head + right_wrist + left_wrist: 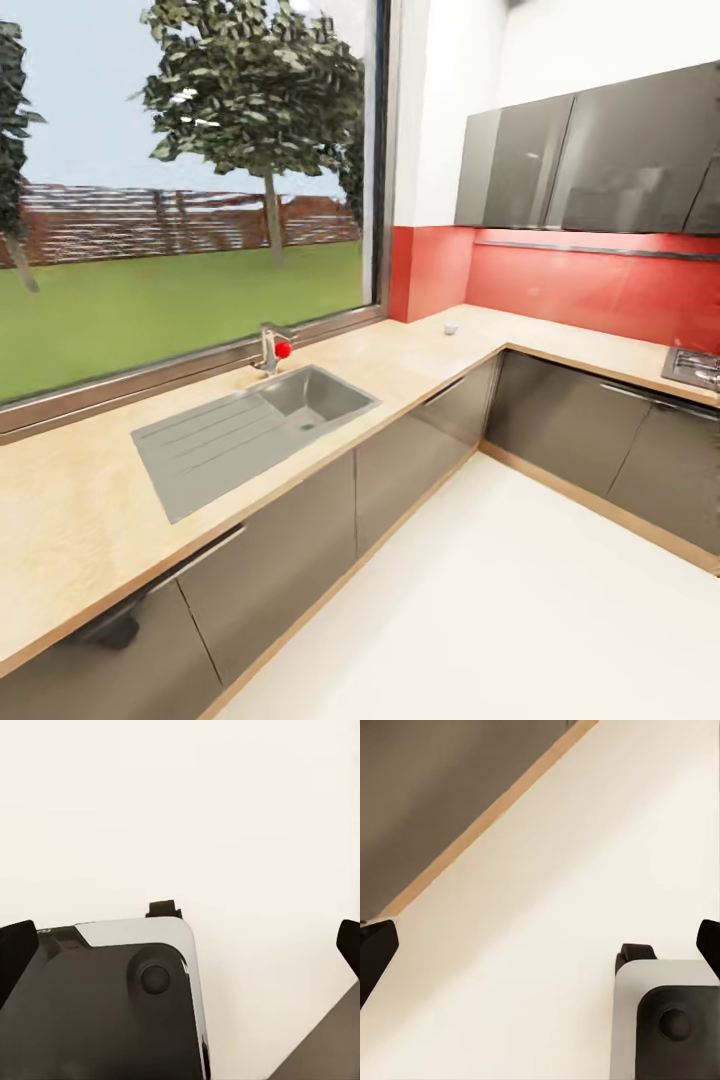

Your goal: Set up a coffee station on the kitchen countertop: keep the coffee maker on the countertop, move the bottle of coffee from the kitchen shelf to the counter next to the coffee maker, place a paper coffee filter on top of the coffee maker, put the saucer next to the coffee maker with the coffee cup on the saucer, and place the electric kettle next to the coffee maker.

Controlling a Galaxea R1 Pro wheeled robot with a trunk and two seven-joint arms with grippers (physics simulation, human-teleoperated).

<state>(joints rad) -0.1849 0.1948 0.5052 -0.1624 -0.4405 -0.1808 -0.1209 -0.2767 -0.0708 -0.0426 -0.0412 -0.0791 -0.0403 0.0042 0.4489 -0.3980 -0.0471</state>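
Transit moment; an L-shaped light wood countertop (420,365) with a grey steel sink (250,425) and a red-knobbed faucet (272,348) is seen from the head; a small white cup-like object (451,328) sits near the red-backsplash corner, identity unclear; left gripper (540,945) and right gripper (180,945) are spread wide, holding nothing, aimed at the white floor (520,600), presumably stowed for driving.

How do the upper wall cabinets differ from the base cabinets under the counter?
The upper wall cabinets hang above the red backsplash on the right-hand wall alone; the base cabinets run under both legs of the L-shaped countertop. The base cabinets carry bar handles; none is plain on the upper wall cabinets. Both share glossy dark grey doors.
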